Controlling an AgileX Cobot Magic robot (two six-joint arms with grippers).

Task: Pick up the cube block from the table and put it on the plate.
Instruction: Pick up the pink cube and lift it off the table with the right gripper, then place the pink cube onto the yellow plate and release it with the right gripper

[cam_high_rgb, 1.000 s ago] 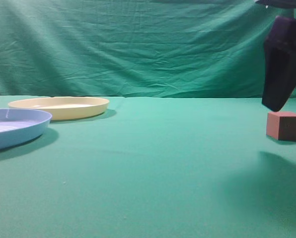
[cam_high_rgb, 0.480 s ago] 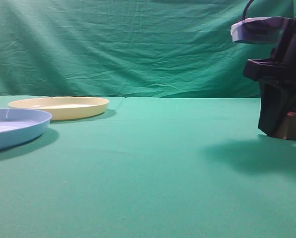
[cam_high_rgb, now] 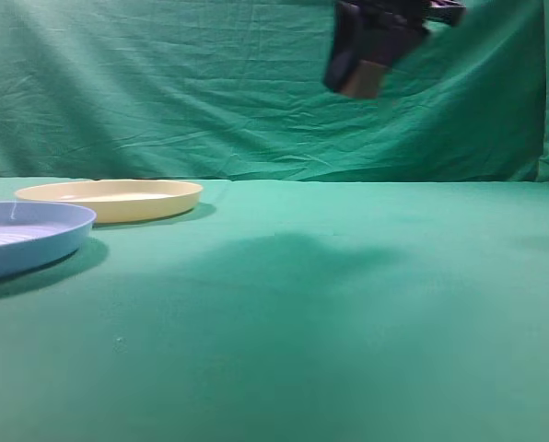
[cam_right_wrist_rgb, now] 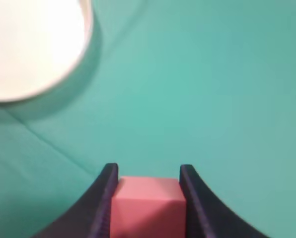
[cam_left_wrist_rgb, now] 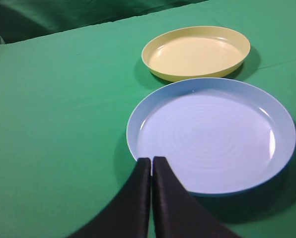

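Pink cube block (cam_right_wrist_rgb: 147, 206) between black end effector (cam_right_wrist_rgb: 147, 181) fingers; cream-yellow plate (cam_left_wrist_rgb: 195, 52) at twelve o'clock of the ringed light-blue plate (cam_left_wrist_rgb: 211, 134); plain green table (cam_high_rgb: 348, 304).

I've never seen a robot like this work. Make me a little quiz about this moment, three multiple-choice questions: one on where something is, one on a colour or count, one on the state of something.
1. Where is the cube block?
A. Lying on the table
B. Between the right gripper's fingers, up in the air
C. On the pale yellow plate

2. How many plates are on the table?
A. One
B. Two
C. Three

3. How does the left gripper stand?
A. Shut, holding nothing
B. Wide open
C. Shut on the cube

Answers:
1. B: the right wrist view shows the cube pinched in the right gripper, and the exterior view shows that gripper high above the cloth.
2. B: the pale yellow plate and the light blue plate sit side by side.
3. A: its two fingers meet with nothing between them.
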